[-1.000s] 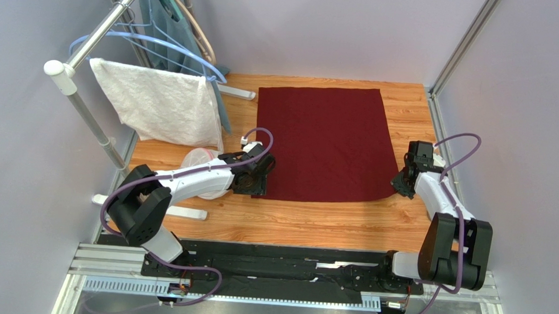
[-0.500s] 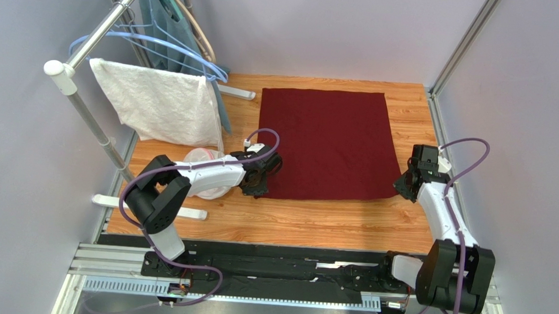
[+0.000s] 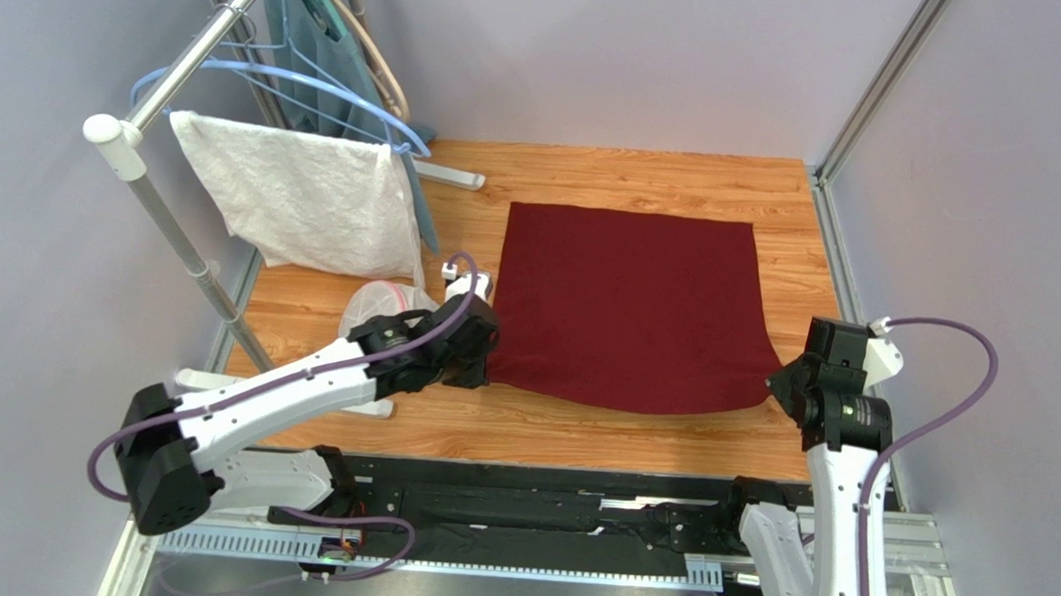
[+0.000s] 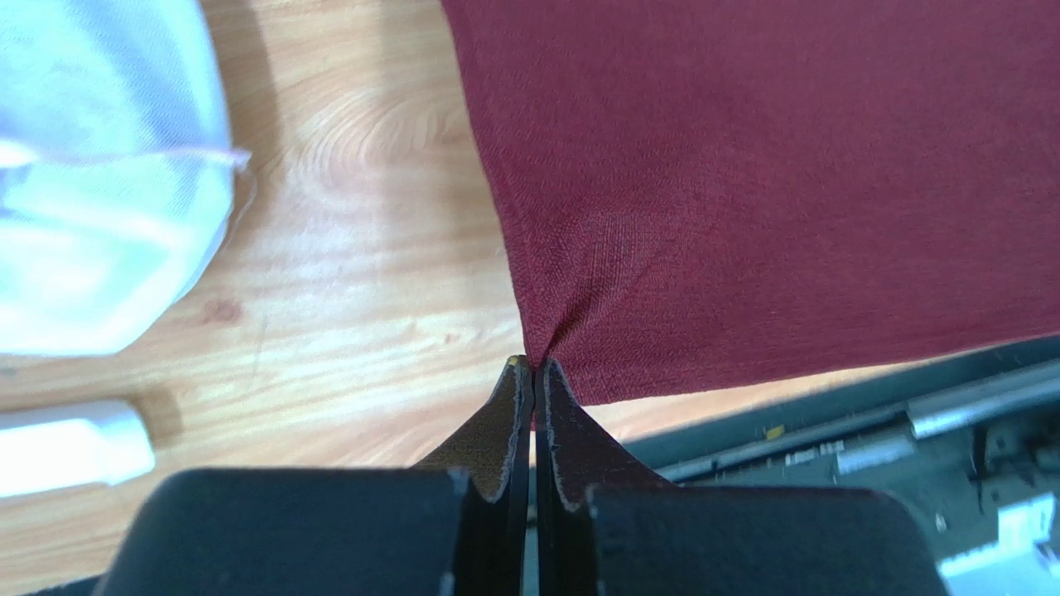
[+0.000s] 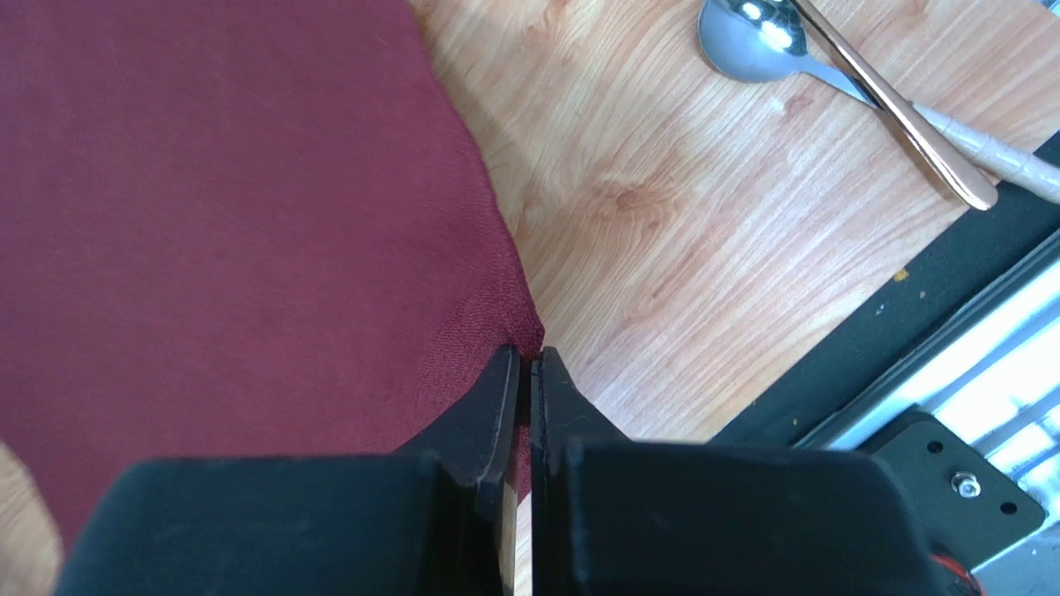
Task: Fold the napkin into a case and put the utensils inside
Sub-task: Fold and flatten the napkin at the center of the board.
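The dark maroon napkin (image 3: 631,310) is spread out with its near corners lifted off the wooden table, and its near edge sags between the two arms. My left gripper (image 3: 481,360) is shut on the napkin's near left corner; in the left wrist view the cloth (image 4: 771,186) bunches into the pinched tips (image 4: 533,364). My right gripper (image 3: 780,385) is shut on the near right corner, as the right wrist view (image 5: 529,355) shows against the napkin (image 5: 224,211). A silver spoon (image 5: 744,40) lies right of the napkin, with a second utensil's tan handle (image 5: 915,124) across it. In the top view the utensils are hidden.
A white textured towel (image 3: 296,197) hangs on a rack at the back left beside blue hangers (image 3: 322,90). A white-pink mesh item (image 3: 383,304) sits left of my left gripper, also in the left wrist view (image 4: 100,186). The black rail (image 3: 526,496) runs along the near edge.
My left gripper has shut on the napkin's near left corner. Both grippers have drawn the napkin toward the near edge, away from the back wall, and both arms have pulled back.
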You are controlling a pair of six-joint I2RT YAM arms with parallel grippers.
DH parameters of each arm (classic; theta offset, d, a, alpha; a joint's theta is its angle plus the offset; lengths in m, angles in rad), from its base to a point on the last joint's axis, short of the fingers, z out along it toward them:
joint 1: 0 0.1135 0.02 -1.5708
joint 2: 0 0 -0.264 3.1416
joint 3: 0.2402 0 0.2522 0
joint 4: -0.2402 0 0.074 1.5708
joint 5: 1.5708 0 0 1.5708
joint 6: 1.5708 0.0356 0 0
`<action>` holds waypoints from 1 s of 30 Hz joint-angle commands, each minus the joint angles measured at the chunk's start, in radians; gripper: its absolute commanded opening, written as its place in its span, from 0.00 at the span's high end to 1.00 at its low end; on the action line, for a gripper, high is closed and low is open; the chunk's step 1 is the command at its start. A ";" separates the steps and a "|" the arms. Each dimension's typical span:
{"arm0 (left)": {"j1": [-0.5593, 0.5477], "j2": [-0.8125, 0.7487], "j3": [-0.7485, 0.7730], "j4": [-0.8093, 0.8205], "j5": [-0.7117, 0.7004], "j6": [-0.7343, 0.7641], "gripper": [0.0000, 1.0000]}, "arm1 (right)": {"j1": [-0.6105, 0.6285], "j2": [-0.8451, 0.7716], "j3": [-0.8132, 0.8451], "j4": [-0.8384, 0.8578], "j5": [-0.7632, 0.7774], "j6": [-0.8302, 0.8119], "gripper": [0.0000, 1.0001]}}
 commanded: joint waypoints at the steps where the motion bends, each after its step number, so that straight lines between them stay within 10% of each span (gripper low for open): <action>1: -0.003 -0.144 -0.067 -0.080 0.059 0.033 1.00 | 0.014 -0.063 0.079 -0.143 -0.021 0.058 1.00; 12: -0.006 -0.316 -0.069 -0.083 0.092 0.073 1.00 | 0.014 -0.213 0.141 -0.180 -0.023 -0.035 1.00; 30: -0.004 -0.324 0.771 -0.071 0.026 0.511 1.00 | 0.014 -0.109 1.060 -0.133 -0.095 -0.236 1.00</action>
